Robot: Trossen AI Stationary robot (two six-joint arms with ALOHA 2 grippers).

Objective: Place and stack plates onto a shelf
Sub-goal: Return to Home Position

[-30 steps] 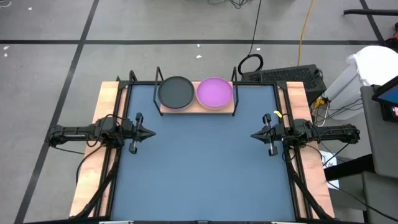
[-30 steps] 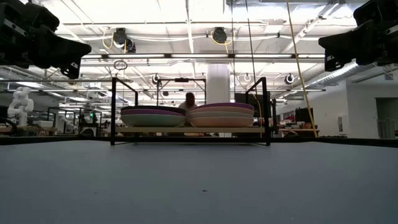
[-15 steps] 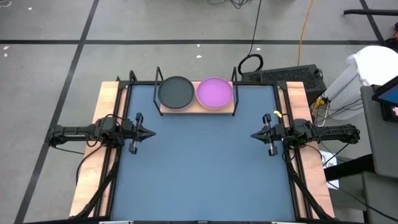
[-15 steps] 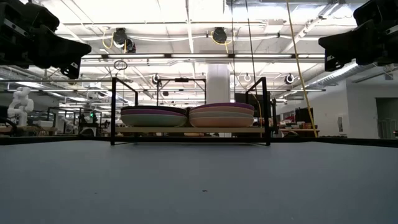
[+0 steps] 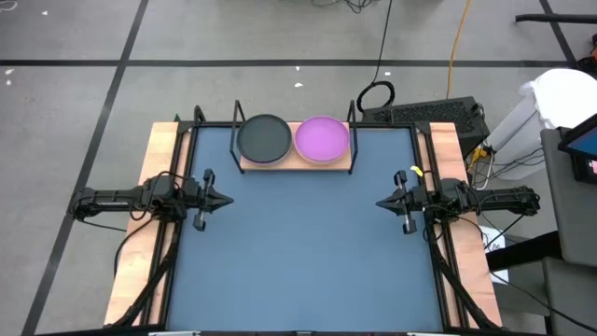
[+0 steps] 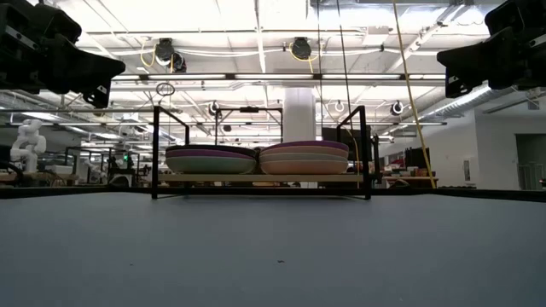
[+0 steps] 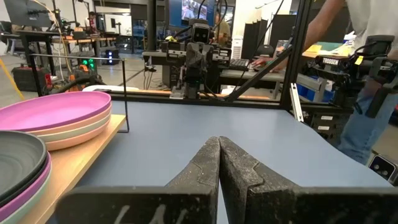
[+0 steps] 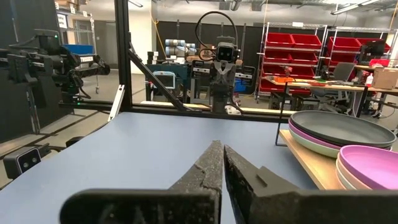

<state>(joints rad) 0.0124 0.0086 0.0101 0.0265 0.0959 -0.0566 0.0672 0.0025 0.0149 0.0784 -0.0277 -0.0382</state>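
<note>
Smooth blue mat (image 5: pixel 298 252); round matte plates (image 5: pixel 322 138) stacked.

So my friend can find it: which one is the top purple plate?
At the blue mat's far edge stands a wooden shelf in a black wire frame, holding two plate stacks side by side. The purple plate tops the stack on the robot's right; the other stack's top plate is dark grey.

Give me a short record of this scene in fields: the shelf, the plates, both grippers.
shelf: far edge of mat, holds two stacks
stack by left arm: dark grey plate on top
stack by right arm: purple plate on top
left gripper: shut, empty, at mat's left edge
right gripper: shut, empty, at mat's right edge
</note>
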